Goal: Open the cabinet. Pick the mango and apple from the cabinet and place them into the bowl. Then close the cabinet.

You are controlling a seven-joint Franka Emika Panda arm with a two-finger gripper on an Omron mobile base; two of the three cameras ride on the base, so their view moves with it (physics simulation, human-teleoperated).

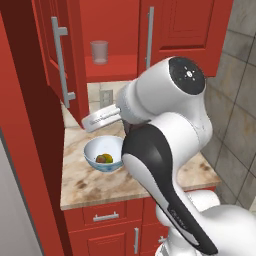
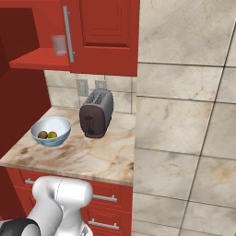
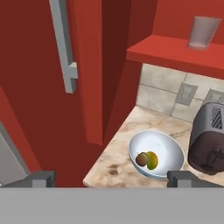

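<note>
The mango (image 3: pixel 152 160) and the apple (image 3: pixel 141 159) lie touching each other inside the bowl (image 3: pixel 168 144), the mango's long axis running roughly upright in the hand view, the apple just beside it on its left. The bowl sits upright on the marble surface (image 2: pixel 92 156), near the dark toaster (image 2: pixel 96 114) but apart from it. Above, the cabinet (image 1: pixel 165 30) has its left door (image 1: pixel 55 55) swung open, its long bar handle (image 3: pixel 63 48) vertical; a clear glass (image 2: pixel 59 45) stands on the red shelf (image 2: pixel 39 60). The fingers (image 3: pixel 107 178) are spread wide, holding nothing, above the surface's edge.
</note>
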